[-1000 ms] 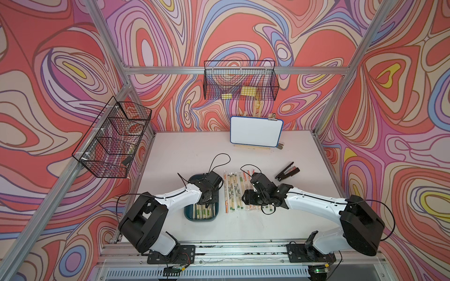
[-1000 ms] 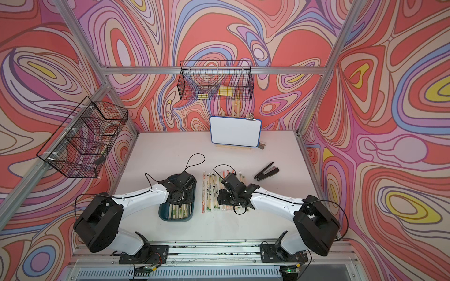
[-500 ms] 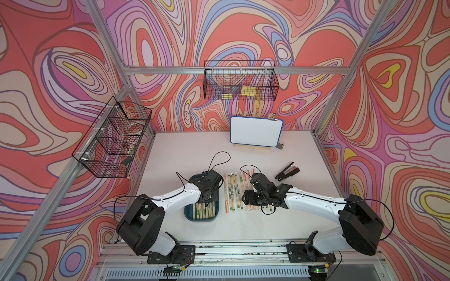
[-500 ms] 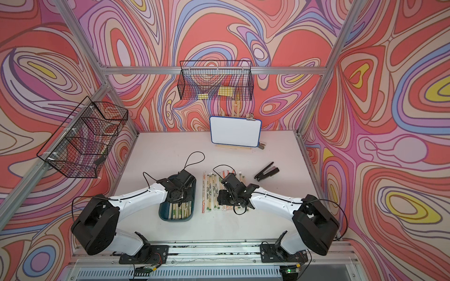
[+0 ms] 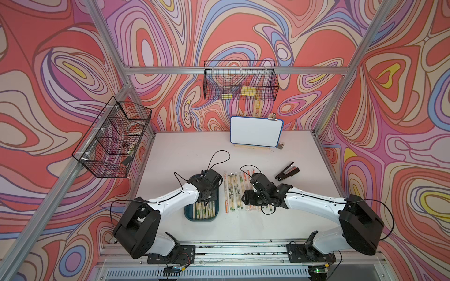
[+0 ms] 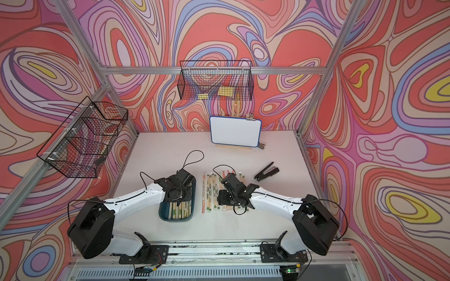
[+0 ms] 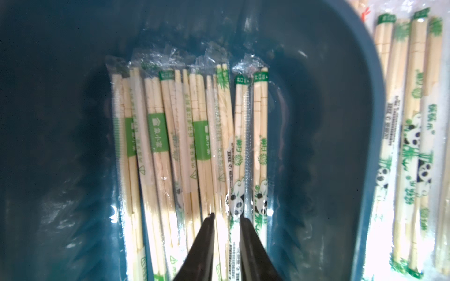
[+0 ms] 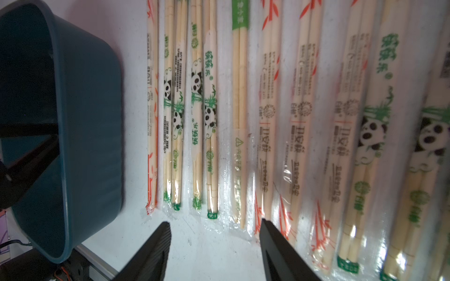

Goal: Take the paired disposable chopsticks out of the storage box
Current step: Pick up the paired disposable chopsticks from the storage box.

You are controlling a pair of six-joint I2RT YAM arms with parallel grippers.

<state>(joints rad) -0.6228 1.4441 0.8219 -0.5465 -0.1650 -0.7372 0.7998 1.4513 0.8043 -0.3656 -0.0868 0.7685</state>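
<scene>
The storage box [image 5: 202,220], a shallow teal tray, lies at the front left of the table in both top views, and its inside [image 7: 341,121] fills most of the left wrist view. Several paired disposable chopsticks [image 7: 185,146] in clear sleeves lie side by side in it. My left gripper [image 7: 227,218] reaches down into the box, jaws a narrow gap apart, tips straddling a panda-print sleeve in the pile. More sleeved pairs [image 5: 233,192] lie in a row on the table beside the box. My right gripper [image 8: 214,222] hangs open over their near ends, holding nothing.
A black stapler-like tool [image 5: 287,171] lies to the right of the row. A whiteboard [image 5: 256,131] stands at the back. Wire baskets hang on the back wall [image 5: 239,84] and the left wall [image 5: 112,138]. The box's outer wall [image 8: 92,121] stands close to the right gripper.
My left wrist has shifted slightly over the box. The right arm has not moved.
</scene>
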